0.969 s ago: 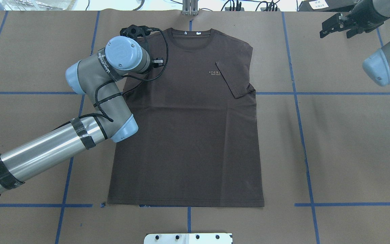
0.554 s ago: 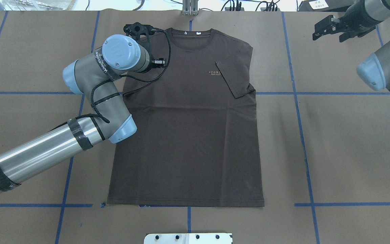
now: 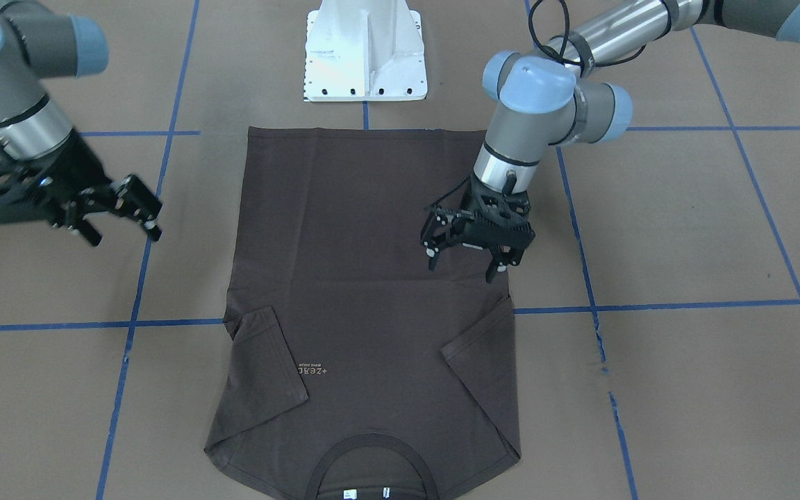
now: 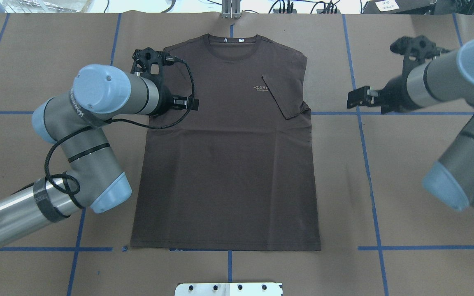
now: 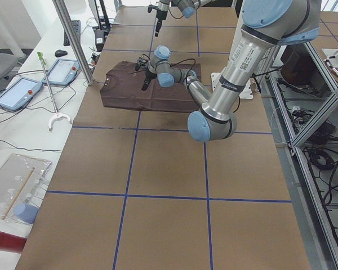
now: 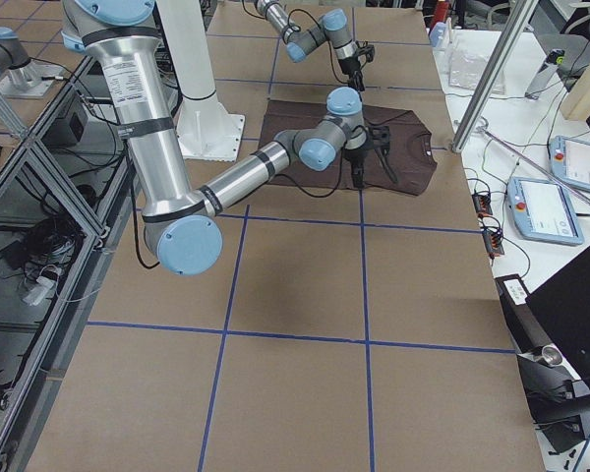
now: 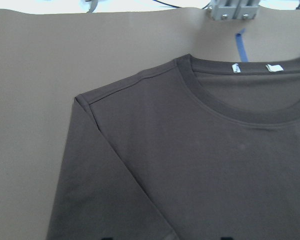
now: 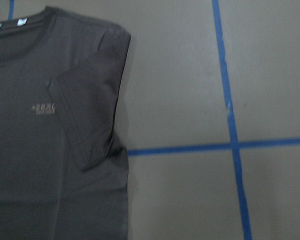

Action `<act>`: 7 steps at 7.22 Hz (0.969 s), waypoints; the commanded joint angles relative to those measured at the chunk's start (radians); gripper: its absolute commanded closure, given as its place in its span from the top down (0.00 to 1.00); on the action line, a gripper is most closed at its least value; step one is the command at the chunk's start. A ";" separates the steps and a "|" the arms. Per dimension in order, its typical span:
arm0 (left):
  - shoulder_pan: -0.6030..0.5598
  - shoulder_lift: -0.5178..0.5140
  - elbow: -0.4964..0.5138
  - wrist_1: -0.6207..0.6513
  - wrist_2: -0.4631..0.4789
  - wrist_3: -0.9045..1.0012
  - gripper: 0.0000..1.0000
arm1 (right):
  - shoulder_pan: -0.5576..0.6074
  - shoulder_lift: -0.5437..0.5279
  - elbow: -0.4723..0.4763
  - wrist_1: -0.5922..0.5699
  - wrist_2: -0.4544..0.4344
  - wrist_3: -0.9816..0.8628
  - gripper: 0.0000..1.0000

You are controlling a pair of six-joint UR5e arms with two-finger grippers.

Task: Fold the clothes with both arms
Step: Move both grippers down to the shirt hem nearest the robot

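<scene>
The dark brown T-shirt [image 4: 228,164] lies flat and face up on the brown table, collar [image 4: 233,43] at the far edge, with both sleeves folded inward. It also shows in the front view [image 3: 358,229]. My left gripper [image 3: 462,269] is open and empty and hangs above the shirt's left side, just short of the folded left sleeve [image 3: 483,354]. My right gripper [image 3: 122,223] is open and empty over bare table to the right of the shirt, level with the folded right sleeve [image 4: 280,96]. The left wrist view shows the collar and white neck tags [image 7: 275,68]. The right wrist view shows the pale lettering [image 8: 44,108].
Blue tape lines [image 4: 405,113] mark a grid on the brown paper table. The white pedestal base [image 3: 365,62] stands at the near edge behind the shirt's hem. A metal clamp [image 4: 231,10] sits at the far edge by the collar. A bench with tablets [image 5: 17,93] runs along the table's far side.
My left arm has drawn back and up from the collar area. My right arm has swung in from the far right corner toward the shirt's right sleeve. The shirt has not moved.
</scene>
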 commanded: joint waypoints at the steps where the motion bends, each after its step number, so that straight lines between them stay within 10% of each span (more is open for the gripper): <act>1: 0.101 0.153 -0.185 0.001 0.008 -0.086 1.00 | -0.327 -0.181 0.219 0.000 -0.293 0.274 1.00; 3: 0.228 0.257 -0.273 0.004 0.066 -0.235 0.96 | -0.629 -0.252 0.281 0.000 -0.568 0.523 0.97; 5: 0.331 0.396 -0.353 0.009 0.098 -0.353 0.48 | -0.702 -0.257 0.291 0.000 -0.622 0.564 0.95; 7: 0.408 0.436 -0.355 0.038 0.148 -0.402 0.44 | -0.703 -0.257 0.289 0.000 -0.622 0.564 0.97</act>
